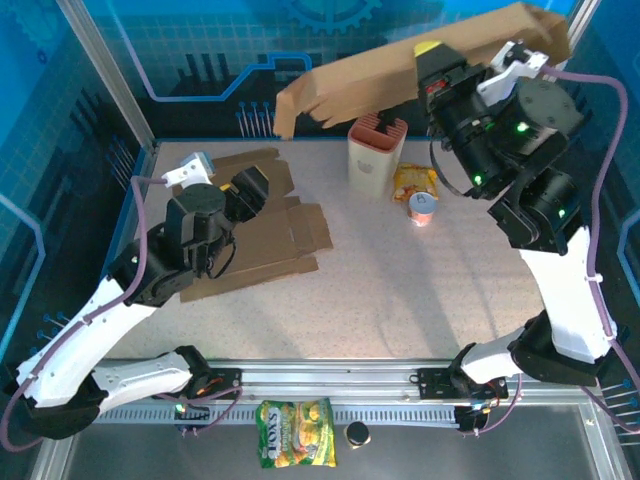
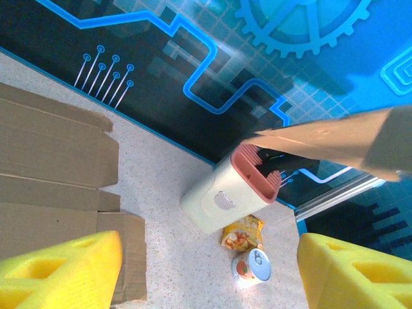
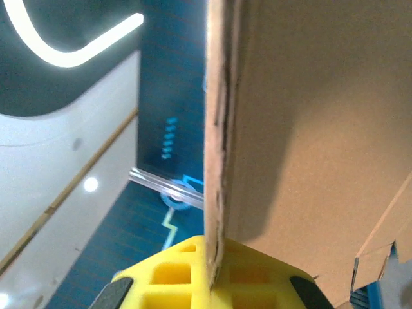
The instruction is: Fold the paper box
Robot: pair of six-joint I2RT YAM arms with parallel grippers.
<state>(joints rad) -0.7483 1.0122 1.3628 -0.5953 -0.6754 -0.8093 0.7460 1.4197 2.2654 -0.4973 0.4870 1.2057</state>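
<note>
Cardboard hangs high above the table [image 1: 400, 300]: the right claw [image 1: 432, 58] is pinched tight on the edge of the flattened paper box [image 1: 360, 80]. The box runs out on both sides of that claw, the longer stretch reaching toward the other arm. Below the claw stand a cream holder with a red top [image 1: 376, 155], a snack bag [image 1: 415, 180] and a small can [image 1: 423, 208]. The left claw [image 2: 206, 273] gapes wide with nothing in it, well above flat cardboard sheets [image 1: 270, 245] lying on the table.
</note>
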